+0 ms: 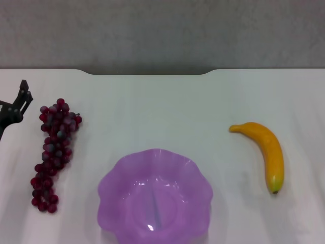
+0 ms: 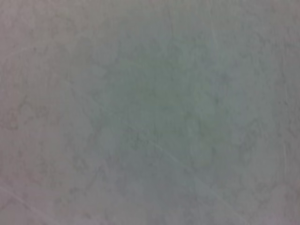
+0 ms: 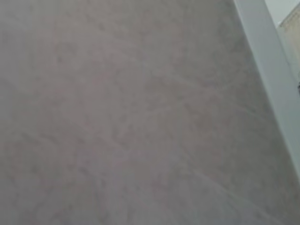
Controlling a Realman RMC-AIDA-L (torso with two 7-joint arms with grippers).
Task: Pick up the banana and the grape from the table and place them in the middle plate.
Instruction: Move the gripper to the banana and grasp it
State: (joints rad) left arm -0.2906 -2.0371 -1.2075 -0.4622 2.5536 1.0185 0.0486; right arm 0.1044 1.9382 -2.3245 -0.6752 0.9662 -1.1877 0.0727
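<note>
Middle plate (image 1: pixel 155 198) sits nearest you, nothing in it yet, so you're at step one: approach for the first pick. Left gripper (image 1: pixel 19 104) hangs at the table's (image 1: pixel 167 112) left edge, fingers can't tell if spread. The grape (image 1: pixel 53 152) lies just right of it; the banana (image 1: pixel 264 152) is well right, past the plate. Right gripper not in view. Next: swing right over the bunch, then drop. Plenty of bare table btw bunch & plate.

The left gripper (image 1: pixel 21 96) hangs at the left edge of the table (image 1: pixel 162 112), fingers pointing toward the far edge. The right arm is out of view.
</note>
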